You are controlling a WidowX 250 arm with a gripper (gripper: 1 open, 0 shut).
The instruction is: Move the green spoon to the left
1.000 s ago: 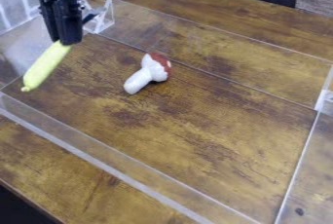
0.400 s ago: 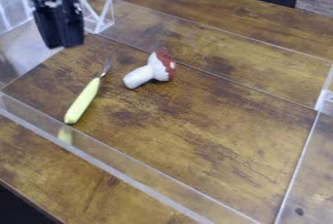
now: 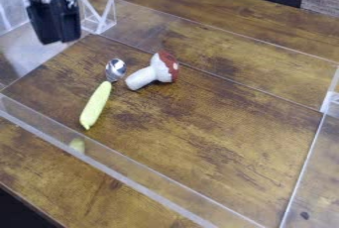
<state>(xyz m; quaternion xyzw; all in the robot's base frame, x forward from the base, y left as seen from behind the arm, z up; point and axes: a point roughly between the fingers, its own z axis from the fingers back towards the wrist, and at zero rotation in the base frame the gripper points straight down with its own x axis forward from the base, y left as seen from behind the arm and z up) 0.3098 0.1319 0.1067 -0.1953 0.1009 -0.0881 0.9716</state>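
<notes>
The green spoon (image 3: 95, 103) lies flat on the wooden board, its yellow-green handle pointing toward the front left. Its small silver bowl (image 3: 115, 69) rests close to the toy mushroom. My black gripper (image 3: 56, 34) hangs above the back left corner, up and to the left of the spoon and well apart from it. It is open, with nothing between its fingers.
A toy mushroom (image 3: 150, 71) with a white stem and red cap lies just right of the spoon's bowl. A low clear plastic wall (image 3: 133, 177) rings the wooden board. A clear stand (image 3: 95, 14) sits behind the gripper.
The spoon left the gripper, dropped onto the board and slid right until its bowl lay beside the mushroom. The gripper opened and shifted slightly left.
</notes>
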